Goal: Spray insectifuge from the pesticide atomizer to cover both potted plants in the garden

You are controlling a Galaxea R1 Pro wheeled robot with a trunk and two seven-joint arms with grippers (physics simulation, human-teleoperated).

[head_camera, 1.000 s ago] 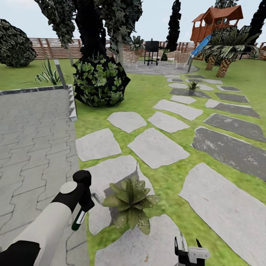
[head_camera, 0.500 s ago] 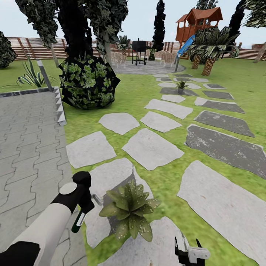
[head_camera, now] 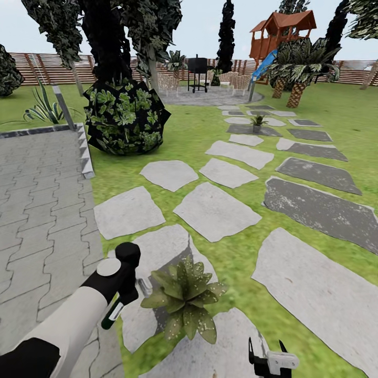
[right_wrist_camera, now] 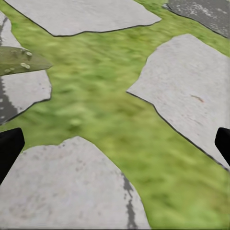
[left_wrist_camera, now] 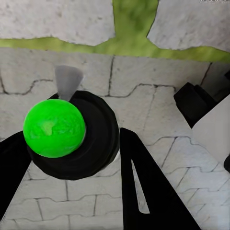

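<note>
Beside the grey paver edge, left pincer point(head_camera: 122, 307) clamped on the dark green and white pesticide atomizer point(head_camera: 114, 313), nozzle just short of the mottled-leaf potted plant point(head_camera: 184, 299), right pincer point(head_camera: 268, 353) spread wide over open lawn point(head_camera: 236, 252) and pale stepping stones point(head_camera: 215, 210), second small potted plant point(head_camera: 258, 122) well apart up the path.

No readable text, label, brand, number or sign appears anywhere; faint marks at the upper right corner of the left wrist view are illegible

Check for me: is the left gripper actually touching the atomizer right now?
Touching. In the left wrist view the left gripper's black fingers press against both sides of the atomizer, no gap showing.
</note>
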